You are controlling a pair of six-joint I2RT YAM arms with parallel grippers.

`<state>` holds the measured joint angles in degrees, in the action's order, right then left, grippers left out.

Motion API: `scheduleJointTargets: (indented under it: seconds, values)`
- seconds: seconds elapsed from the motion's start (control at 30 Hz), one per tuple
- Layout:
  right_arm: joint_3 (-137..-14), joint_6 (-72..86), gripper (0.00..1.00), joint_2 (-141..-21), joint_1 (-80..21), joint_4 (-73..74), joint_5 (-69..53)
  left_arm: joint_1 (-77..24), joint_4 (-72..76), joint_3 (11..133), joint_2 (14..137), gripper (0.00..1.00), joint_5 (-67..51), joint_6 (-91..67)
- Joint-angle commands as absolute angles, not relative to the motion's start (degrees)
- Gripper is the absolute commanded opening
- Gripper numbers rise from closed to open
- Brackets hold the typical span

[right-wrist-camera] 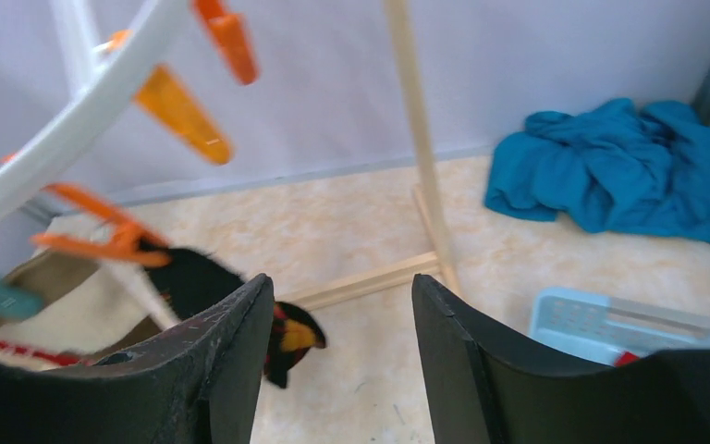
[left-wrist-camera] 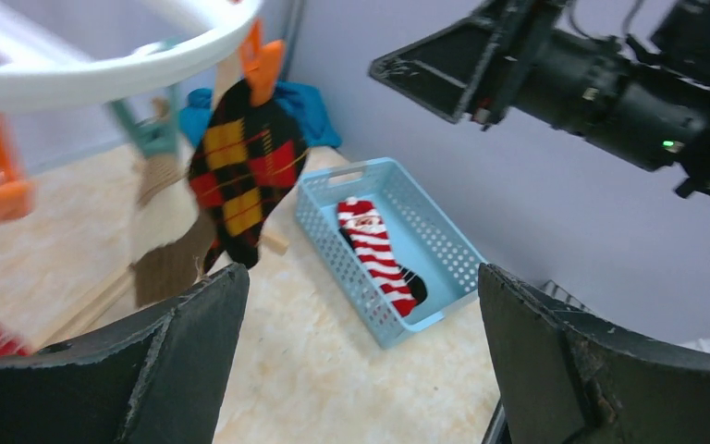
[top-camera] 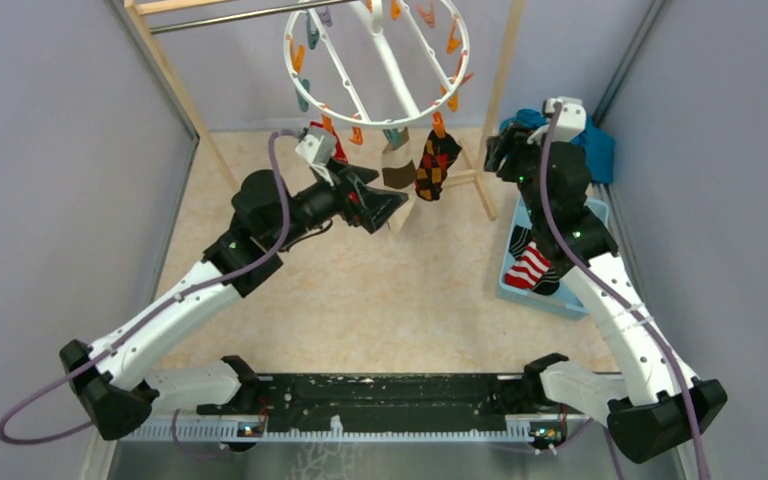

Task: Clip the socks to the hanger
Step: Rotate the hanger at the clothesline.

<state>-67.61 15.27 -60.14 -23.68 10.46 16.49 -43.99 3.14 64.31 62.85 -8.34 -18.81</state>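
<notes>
- While three socks, a red one (top-camera: 332, 148), a brown one (top-camera: 397, 168) and an argyle one (top-camera: 437, 167), hang from clips on the near rim of the hanger (top-camera: 390, 65), the red-and-white striped sock (top-camera: 530, 268) lies in the blue basket (left-wrist-camera: 444, 245) on the desk (top-camera: 380, 300), touching a black sock (top-camera: 518, 240).
- The step in hand looks like fetching the next sock: neither arm carries anything.
- The next move probably calls for the right arm to drop into the basket, pinch the striped sock by its cuff and lift it to a free clip.
- The left jaws are spread wide and empty, hovering just below the hanging socks and touching none of them.
- The right jaws stand partly apart with nothing between them, raised above the basket's far end, near the blue cloth (right-wrist-camera: 629, 162).
</notes>
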Motion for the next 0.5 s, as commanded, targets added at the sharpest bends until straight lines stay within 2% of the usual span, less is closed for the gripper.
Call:
scheduleJointTargets:
  seconds: [0.0, 0.17, 0.27, 0.47]
  values:
    - [-71.1, 18.8, 0.57, -61.3, -16.8, 11.8, 13.8, -48.0, 11.8, 68.5, 70.4, 0.99, -12.4, -16.3]
    - [-74.4, 18.6, 0.56, -66.8, -15.2, 11.7, 10.6, -50.6, 15.4, 74.1, 81.5, 0.99, -9.1, -13.0]
    - [-75.7, 18.7, 0.56, -69.1, -15.2, 10.7, 7.7, -50.1, 13.7, 76.8, 86.1, 0.99, 1.9, -7.6]
    - [-78.1, 18.1, 0.56, -72.6, -15.2, 10.4, 4.8, -45.9, 11.5, 76.6, 87.0, 0.99, 14.1, -2.0]
